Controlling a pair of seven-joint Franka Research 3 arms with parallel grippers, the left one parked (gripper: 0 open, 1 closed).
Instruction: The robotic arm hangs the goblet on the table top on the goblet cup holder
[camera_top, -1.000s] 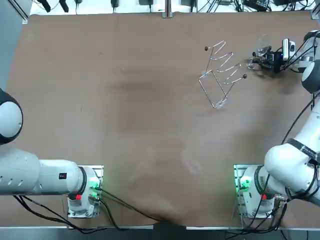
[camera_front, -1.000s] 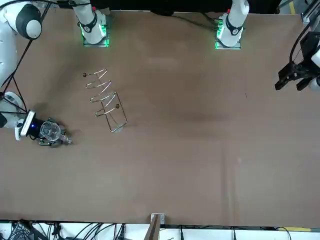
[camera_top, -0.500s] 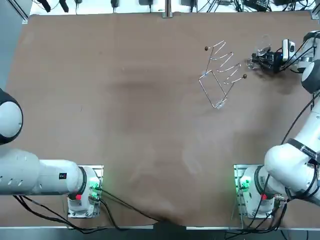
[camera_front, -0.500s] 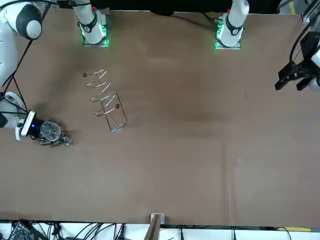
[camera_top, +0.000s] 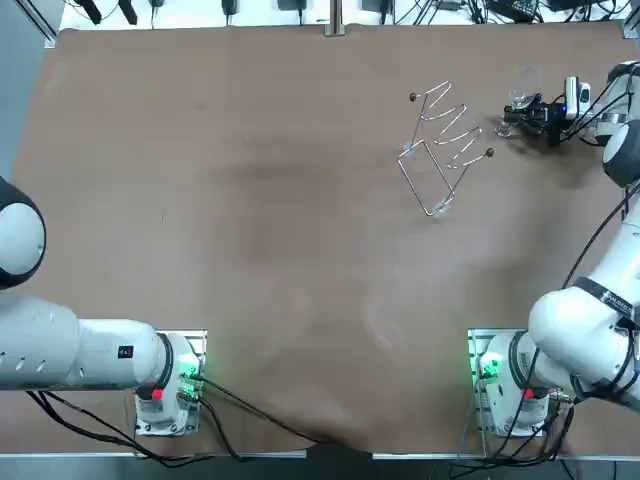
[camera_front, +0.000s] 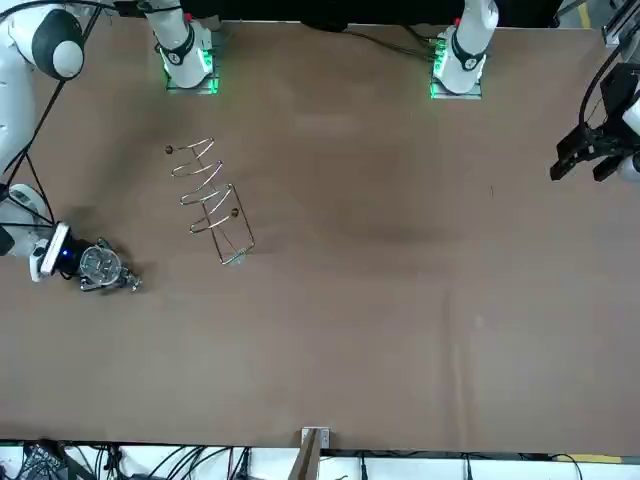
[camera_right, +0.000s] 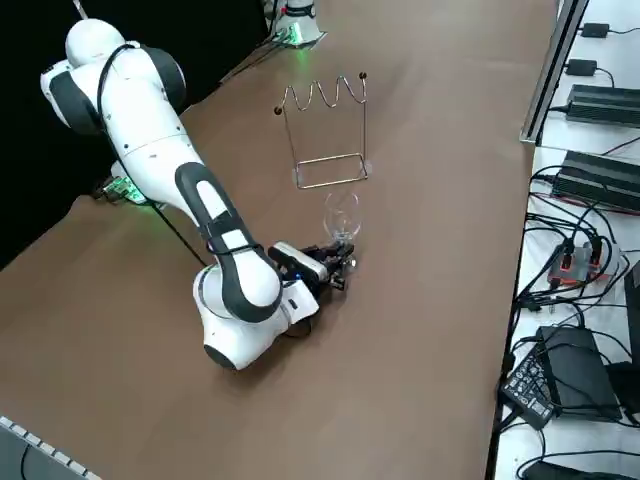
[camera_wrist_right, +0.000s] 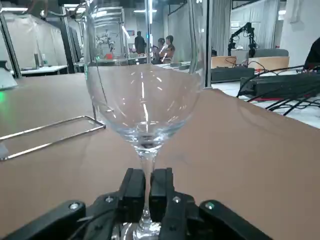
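A clear goblet (camera_wrist_right: 142, 95) stands upright, and my right gripper (camera_wrist_right: 148, 189) is shut on its thin stem just above the foot. In the top view the goblet (camera_top: 520, 93) and gripper (camera_top: 512, 120) are at the far right of the table, right of the wire goblet holder (camera_top: 440, 150). In the right side view the gripper (camera_right: 340, 262) is low over the table with the goblet (camera_right: 341, 215) rising from it, and the holder (camera_right: 327, 135) stands a short way beyond. I cannot tell whether the foot touches the table. The holder's wire base (camera_wrist_right: 50, 132) shows behind the bowl.
The brown table (camera_top: 250, 200) spreads wide to the left of the holder. Its right edge (camera_right: 520, 230) runs close to the gripper, with cables and power units (camera_right: 590, 100) beyond it. The front view shows the goblet (camera_front: 98, 262) and holder (camera_front: 210, 200) apart.
My right gripper has shifted slightly with the goblet in it, a little toward the table's far edge. The holder has not moved.
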